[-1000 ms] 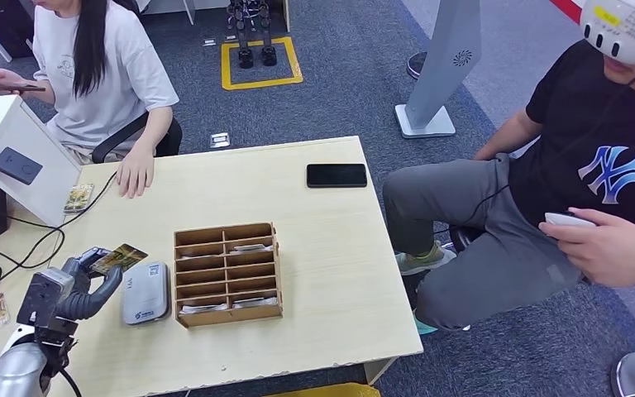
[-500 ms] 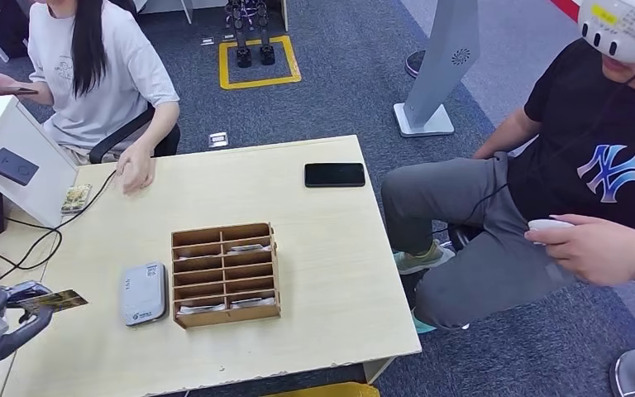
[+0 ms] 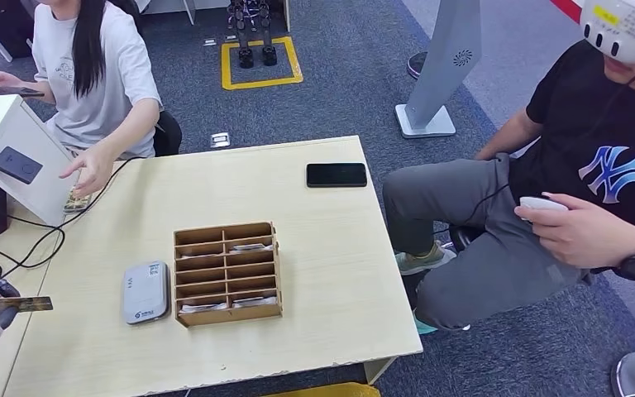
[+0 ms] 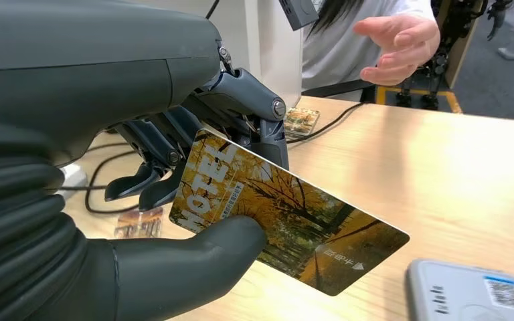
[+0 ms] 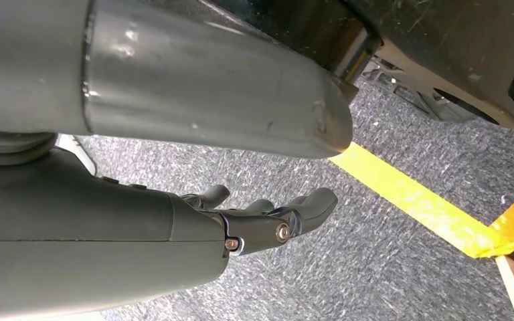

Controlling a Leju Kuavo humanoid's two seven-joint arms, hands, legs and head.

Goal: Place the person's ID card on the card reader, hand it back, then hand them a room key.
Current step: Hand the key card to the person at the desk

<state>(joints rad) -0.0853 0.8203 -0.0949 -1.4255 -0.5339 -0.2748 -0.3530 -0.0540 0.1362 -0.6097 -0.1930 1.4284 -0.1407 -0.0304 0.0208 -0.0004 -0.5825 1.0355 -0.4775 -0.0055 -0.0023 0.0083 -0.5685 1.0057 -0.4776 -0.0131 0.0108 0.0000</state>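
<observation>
The left hand [image 4: 194, 200] pinches a card [image 4: 288, 221] printed "HOTEL" between thumb and fingers, tilted nearly on edge, over the near left edge of the tabletop [image 3: 322, 248]. The reader [image 3: 145, 292] lies to its right, just left of the wooden rack [image 3: 227, 273]. At the far left a person's hand [image 3: 91, 169] is open above the tabletop, over a small card [image 3: 76, 200] beside a cable.

By its print this looks like the room key, so the step in hand is probably the handover. To do it well, carry the card across towards that open palm, keeping it steady and leading with the free end so the person can take hold away from the thumb. Keep the pinch firm until their fingers close, and pass above the cables. The right hand [image 5: 268, 217] hangs over the carpet, fingers loosely apart, holding nothing.
</observation>
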